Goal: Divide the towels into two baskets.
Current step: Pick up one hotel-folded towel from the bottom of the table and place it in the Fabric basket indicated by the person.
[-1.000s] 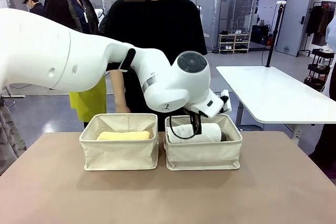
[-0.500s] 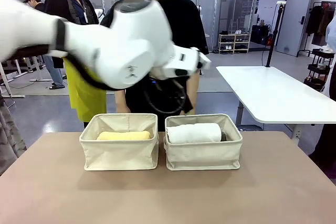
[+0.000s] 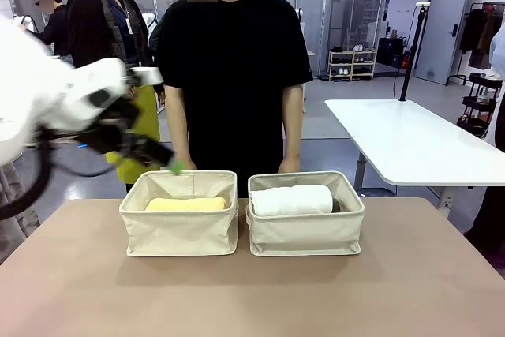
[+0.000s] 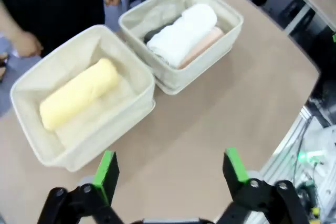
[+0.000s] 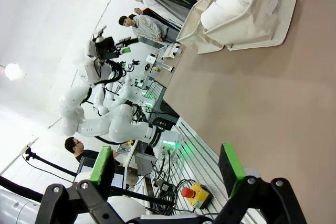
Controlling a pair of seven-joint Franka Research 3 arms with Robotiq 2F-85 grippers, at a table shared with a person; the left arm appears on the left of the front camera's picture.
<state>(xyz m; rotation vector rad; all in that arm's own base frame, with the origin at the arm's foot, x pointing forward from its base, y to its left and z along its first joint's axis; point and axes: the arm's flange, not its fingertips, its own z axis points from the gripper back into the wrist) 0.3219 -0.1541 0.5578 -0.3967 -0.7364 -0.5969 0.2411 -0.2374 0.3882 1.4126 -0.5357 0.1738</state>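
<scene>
Front view shows two cream canvas baskets side by side near the table's far edge, almost touching. The left basket (image 3: 179, 215) holds a pale yellow towel (image 3: 185, 204) rolled and lying lengthwise. The right basket (image 3: 306, 215) holds a white towel (image 3: 292, 200) rolled the same way, with a sliver of dark grey towel (image 3: 337, 206) showing at its right end. From the left wrist view the yellow roll (image 4: 79, 94) lies alone in its basket (image 4: 31, 145); in the other basket (image 4: 231, 22) the white roll (image 4: 181, 34) sits on top, with a cream-pink towel (image 4: 202, 45) against its near side and the dark grey one (image 4: 152, 34) on its far side.

Left arm (image 3: 47, 104) is raised at the picture's left, blurred, with the left gripper (image 3: 166, 162) angled down toward bare table, high above it and touching nothing. Its green-padded fingers (image 4: 106, 170) stand spread wide with nothing between them. Right gripper (image 5: 170, 169) likewise has its jaws apart and empty, hovering over bare table (image 5: 252, 108), with the white towel's basket (image 5: 262, 14) well off.

A person in a black shirt (image 3: 233, 61) stands just behind the baskets, hands (image 3: 289, 165) hanging near the rims. A white table (image 3: 410, 144) stands off to the right.
</scene>
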